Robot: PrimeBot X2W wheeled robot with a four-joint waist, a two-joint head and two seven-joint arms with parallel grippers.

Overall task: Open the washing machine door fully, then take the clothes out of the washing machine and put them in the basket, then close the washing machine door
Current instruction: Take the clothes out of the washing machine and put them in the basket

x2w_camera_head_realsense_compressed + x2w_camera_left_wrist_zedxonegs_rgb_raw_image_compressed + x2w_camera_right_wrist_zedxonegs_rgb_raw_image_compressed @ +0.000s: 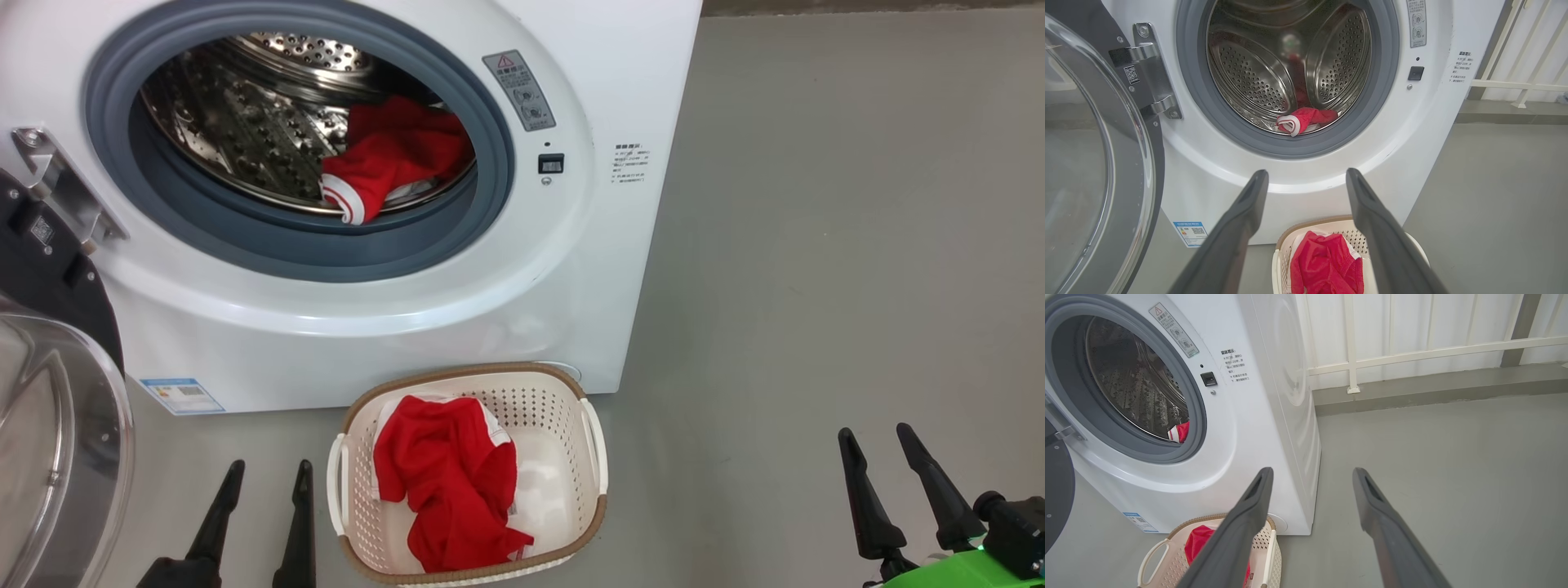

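Basket just beside left gripper, untouched

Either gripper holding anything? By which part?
Nothing held. Left gripper and right gripper both open, empty; clothes lie in the washing machine and the basket.

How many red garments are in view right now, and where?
2: one red garment in the washing machine drum, a second garment in the basket. Others may hide beneath.

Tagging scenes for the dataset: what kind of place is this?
Likely a laundry corner or test bay: white front-loading washing machine on bare grey floor, laundry basket before it, white railing at the wall.
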